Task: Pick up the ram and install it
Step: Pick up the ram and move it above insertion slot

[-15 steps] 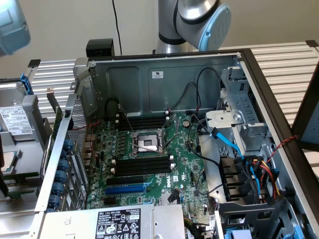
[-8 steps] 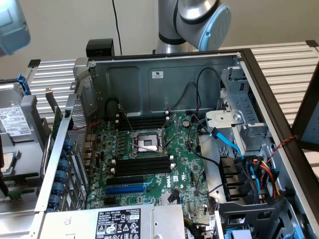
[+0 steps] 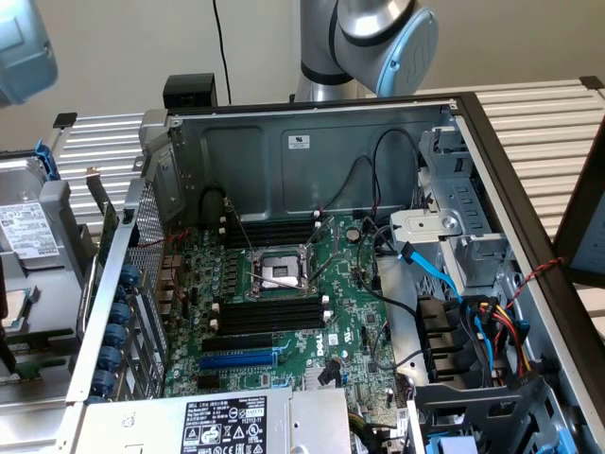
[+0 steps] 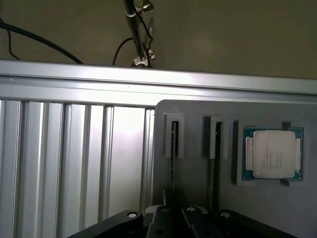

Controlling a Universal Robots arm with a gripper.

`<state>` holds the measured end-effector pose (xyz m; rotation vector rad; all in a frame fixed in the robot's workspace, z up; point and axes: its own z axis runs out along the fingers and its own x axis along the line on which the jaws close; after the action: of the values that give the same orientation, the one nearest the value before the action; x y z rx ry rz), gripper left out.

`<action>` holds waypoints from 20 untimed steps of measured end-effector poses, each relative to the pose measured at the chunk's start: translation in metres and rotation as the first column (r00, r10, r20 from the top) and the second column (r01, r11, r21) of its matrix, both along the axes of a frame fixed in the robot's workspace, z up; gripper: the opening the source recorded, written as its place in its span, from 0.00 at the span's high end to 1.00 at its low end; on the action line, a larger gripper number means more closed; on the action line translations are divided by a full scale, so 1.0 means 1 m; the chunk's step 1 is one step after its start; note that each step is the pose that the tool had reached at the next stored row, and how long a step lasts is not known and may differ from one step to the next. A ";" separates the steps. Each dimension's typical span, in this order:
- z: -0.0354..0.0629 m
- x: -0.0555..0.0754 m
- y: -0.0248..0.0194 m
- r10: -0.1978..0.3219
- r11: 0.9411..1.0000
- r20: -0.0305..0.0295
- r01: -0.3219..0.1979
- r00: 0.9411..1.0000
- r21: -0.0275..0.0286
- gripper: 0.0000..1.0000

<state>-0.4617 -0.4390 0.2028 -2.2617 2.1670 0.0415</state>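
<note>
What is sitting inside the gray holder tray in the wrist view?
In the gray holder, the ram and a second stick stand edge-on in slots; a processor lies in its recess. The gripper covers the sticks' near ends.

The arm (image 3: 326, 47) at the top centre of the exterior view is a smooth silver-grey metal tube that swells into a rounded joint housing, closed by a round pale-blue cap (image 3: 408, 52) with a darker grey ring about its edge. A second rounded shell (image 3: 21, 47) of the same pale blue sits blurred in that view's upper left corner. In the wrist view the gripper (image 4: 174, 208) has a matt black, angular body carrying small round silver screws (image 4: 131, 214).
</note>
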 end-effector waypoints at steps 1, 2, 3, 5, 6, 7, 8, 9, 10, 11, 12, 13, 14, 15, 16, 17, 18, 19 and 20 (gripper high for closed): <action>0.0000 0.000 0.0000 0.000 1.000 0.000 0.000 1.000 0.000 0.88; 0.0000 0.000 0.0000 0.000 1.000 0.000 0.000 1.000 0.000 0.88; 0.0000 0.000 0.0000 0.000 1.000 0.000 0.000 1.000 0.000 0.88; 0.0053 0.000 0.0000 0.000 1.000 0.000 0.000 1.000 0.000 0.88; 0.0086 0.000 0.0000 0.000 1.000 0.000 0.000 1.000 -0.001 0.88; 0.0106 0.000 0.0000 0.000 1.000 0.000 0.000 1.000 -0.001 0.88; 0.0120 0.000 0.0000 0.000 1.000 0.000 0.000 1.000 -0.001 0.88; 0.0129 0.000 0.0000 0.000 1.000 0.000 0.000 1.000 -0.001 0.88; 0.0138 0.000 0.0000 0.000 1.000 0.000 0.000 1.000 -0.001 0.88; 0.0147 0.000 0.0000 0.000 1.000 0.000 0.000 1.000 -0.001 0.88; 0.0155 0.000 0.0000 0.000 1.000 0.000 0.000 1.000 -0.001 0.88; 0.0162 0.000 0.0000 0.000 1.000 0.000 0.000 1.000 -0.001 0.88; 0.0170 0.000 0.0000 0.000 1.000 0.000 0.000 1.000 -0.001 0.88; 0.0178 0.000 0.0000 0.000 1.000 0.000 0.000 1.000 -0.001 0.88; 0.0186 0.000 0.0000 0.000 1.000 0.000 0.000 1.000 -0.002 0.88; 0.0191 0.000 0.0000 0.000 1.000 0.000 0.000 1.000 -0.002 0.88; 0.0195 0.000 0.0000 0.000 1.000 0.000 0.000 1.000 -0.002 0.88; 0.0198 0.000 0.0000 0.000 1.000 0.000 0.000 1.000 -0.003 0.88; 0.0202 0.000 0.0000 0.000 1.000 0.000 0.000 1.000 -0.003 0.88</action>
<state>-0.4617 -0.4390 0.2230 -2.2631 2.1684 0.0381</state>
